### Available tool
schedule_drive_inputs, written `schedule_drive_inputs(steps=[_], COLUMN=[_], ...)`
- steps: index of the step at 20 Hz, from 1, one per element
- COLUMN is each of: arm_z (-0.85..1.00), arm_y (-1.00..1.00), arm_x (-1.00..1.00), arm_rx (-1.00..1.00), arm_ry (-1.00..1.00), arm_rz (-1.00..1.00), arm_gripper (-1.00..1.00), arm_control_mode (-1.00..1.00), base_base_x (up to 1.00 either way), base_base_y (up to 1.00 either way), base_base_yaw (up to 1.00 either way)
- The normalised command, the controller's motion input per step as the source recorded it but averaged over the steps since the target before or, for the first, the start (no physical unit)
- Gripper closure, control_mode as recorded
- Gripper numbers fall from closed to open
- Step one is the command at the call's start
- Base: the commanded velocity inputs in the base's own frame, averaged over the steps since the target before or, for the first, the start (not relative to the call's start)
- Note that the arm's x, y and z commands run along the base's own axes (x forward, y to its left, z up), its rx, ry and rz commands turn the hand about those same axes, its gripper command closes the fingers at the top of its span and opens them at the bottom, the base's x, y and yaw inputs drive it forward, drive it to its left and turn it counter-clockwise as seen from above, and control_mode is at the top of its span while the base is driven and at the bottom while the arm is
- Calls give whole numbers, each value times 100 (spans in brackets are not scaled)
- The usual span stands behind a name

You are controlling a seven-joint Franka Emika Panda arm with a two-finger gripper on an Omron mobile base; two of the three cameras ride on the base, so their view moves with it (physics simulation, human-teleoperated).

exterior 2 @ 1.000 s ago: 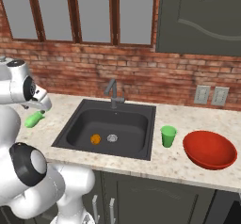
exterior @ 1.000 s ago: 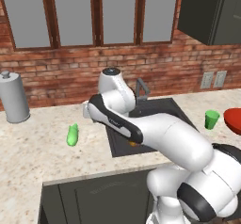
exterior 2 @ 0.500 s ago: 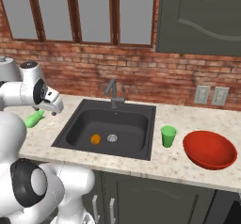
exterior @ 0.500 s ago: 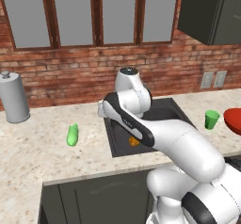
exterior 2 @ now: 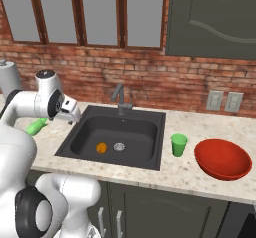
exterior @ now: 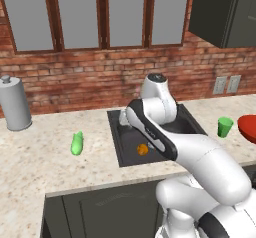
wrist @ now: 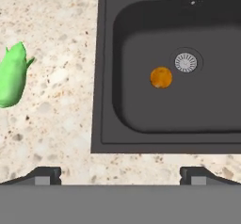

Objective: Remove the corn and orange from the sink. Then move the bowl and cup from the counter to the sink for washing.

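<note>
The green corn (exterior: 76,143) (exterior 2: 36,127) (wrist: 12,75) lies on the counter left of the dark sink (exterior 2: 131,128) (wrist: 141,119). On the sink floor, the orange (exterior: 142,149) (exterior 2: 101,147) (wrist: 161,77) rests just left of the silver drain (wrist: 185,62). On the counter right of the sink, the green cup (exterior: 225,126) (exterior 2: 178,145) stands upright with the red bowl (exterior 2: 222,158) (exterior: 248,127) beyond it. My gripper (exterior 2: 75,117) (wrist: 120,175) hangs open and empty above the sink's left rim, between the corn and the orange.
A dark faucet (exterior 2: 119,94) rises at the sink's back edge. A silver canister (exterior: 15,104) stands at the far left against the brick wall. Wall outlets (exterior 2: 224,101) sit behind the bowl. My own arm (exterior: 165,137) crosses over the sink in the left base view.
The arm has swung right, from above the corn's spot to the sink's left rim. The corn, orange, cup and bowl have stayed put.
</note>
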Motion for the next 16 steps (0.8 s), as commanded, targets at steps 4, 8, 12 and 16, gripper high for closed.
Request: schedule_drive_inputs(steps=[4,8,12,16], arm_z=[-7,-8,-10,-12], arm_y=[-46,-41,-38,-25], arm_x=[0,2,5,8], arm_rx=[0,0,0,0], arm_ry=[0,0,0,0], arm_rz=[6,4,4,0], arm_gripper=[-100,-100,-100,-100], arm_control_mode=[-100,-100,-100,-100], base_base_x=[0,0,0,0], base_base_y=[0,0,0,0], base_base_yaw=[0,0,0,0])
